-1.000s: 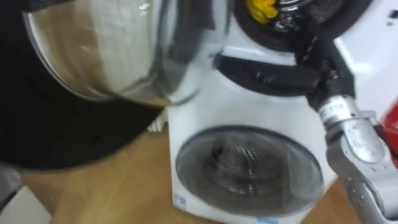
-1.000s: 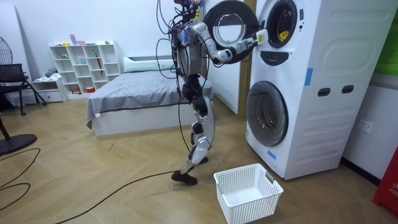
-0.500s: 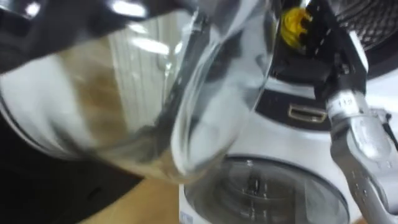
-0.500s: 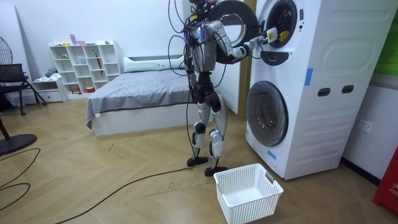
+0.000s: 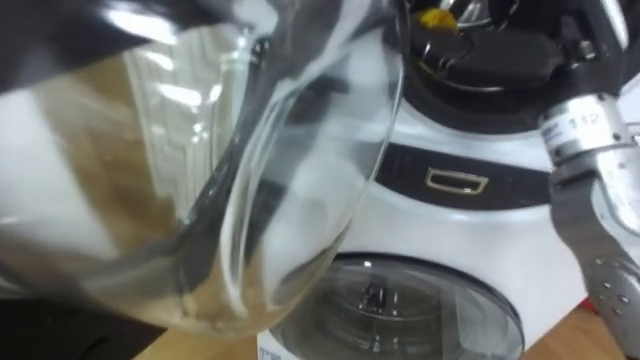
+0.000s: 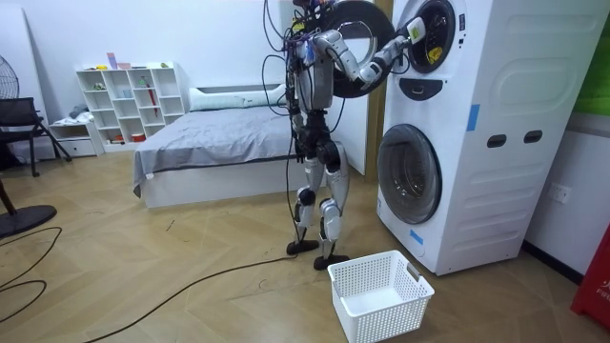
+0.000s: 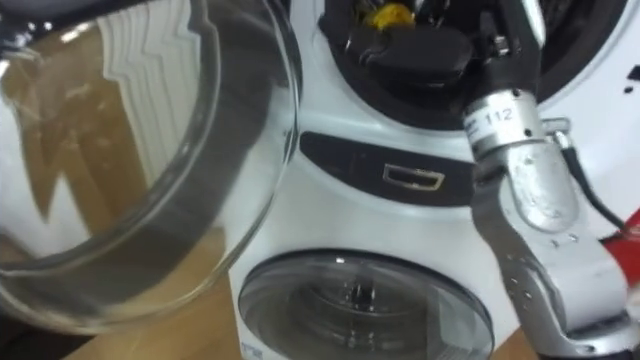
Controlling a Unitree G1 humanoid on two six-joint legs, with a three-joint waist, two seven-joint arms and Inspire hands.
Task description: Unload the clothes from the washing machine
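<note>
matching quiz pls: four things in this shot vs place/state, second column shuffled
1. upper door
2. lower door
3. basket
4. yellow cloth

A. on the floor
B. swung open
C. in the upper drum
D. shut

Pairs: 1-B, 2-D, 3-A, 4-C

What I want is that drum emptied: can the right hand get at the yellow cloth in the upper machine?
Probably yes: the door stands open, and the right hand is inside the opening, close under the yellow cloth, nothing between them.
</note>
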